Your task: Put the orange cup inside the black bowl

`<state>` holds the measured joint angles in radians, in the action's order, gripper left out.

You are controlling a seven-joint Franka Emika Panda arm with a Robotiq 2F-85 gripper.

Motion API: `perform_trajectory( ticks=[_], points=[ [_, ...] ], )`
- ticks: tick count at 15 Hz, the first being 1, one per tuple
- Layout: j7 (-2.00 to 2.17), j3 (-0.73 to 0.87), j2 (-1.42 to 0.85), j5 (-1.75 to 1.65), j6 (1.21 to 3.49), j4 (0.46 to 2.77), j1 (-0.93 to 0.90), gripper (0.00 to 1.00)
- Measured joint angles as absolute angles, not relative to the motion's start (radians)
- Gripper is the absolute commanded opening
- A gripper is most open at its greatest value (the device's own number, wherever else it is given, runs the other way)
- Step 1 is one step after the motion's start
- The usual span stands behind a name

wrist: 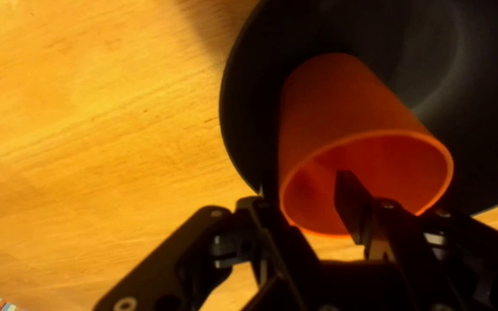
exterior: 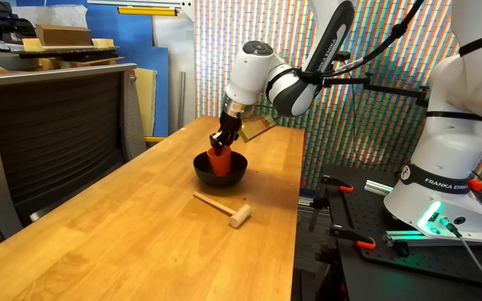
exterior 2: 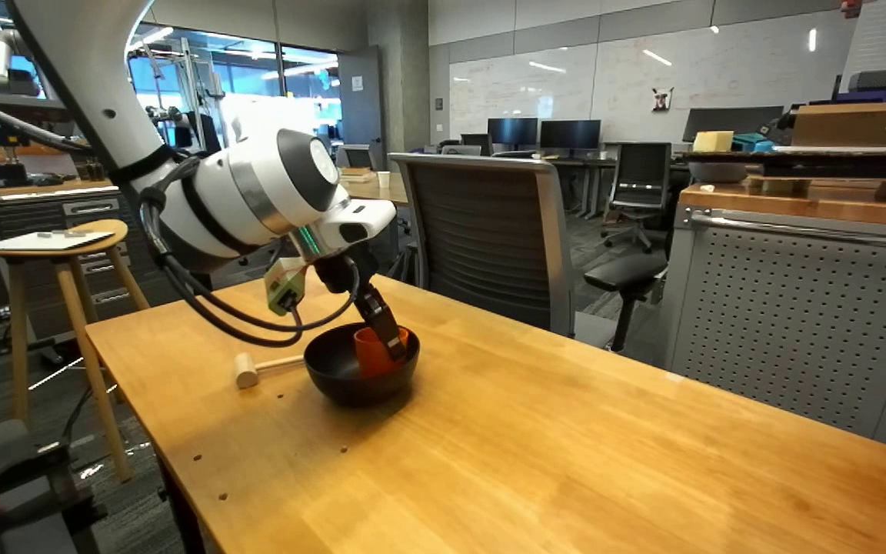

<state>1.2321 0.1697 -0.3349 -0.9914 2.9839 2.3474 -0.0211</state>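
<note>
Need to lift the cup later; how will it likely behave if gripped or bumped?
The cup is probably light and may flex slightly, given its thin rim. Its base looks narrower than its mouth, so a bump could tip it, though the bowl around it would likely limit rolling.

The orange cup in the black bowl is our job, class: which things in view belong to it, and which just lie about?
For the job:
black bowl
orange cup, inside the bowl
gripper, open at the cup

Just lying about:
wooden mallet, near the bowl
brown box
office chair
</note>
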Motion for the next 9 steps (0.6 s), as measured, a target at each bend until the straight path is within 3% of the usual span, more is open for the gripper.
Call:
perform_trajectory(
  ticks=[4,9],
  points=[
    [1.232,0.187,-0.258,-0.992,2.979,2.389,-0.004,0.99],
    [1.019,0.158,-0.028,-0.877,2.815,2.535,0.013,1.00]
  ],
)
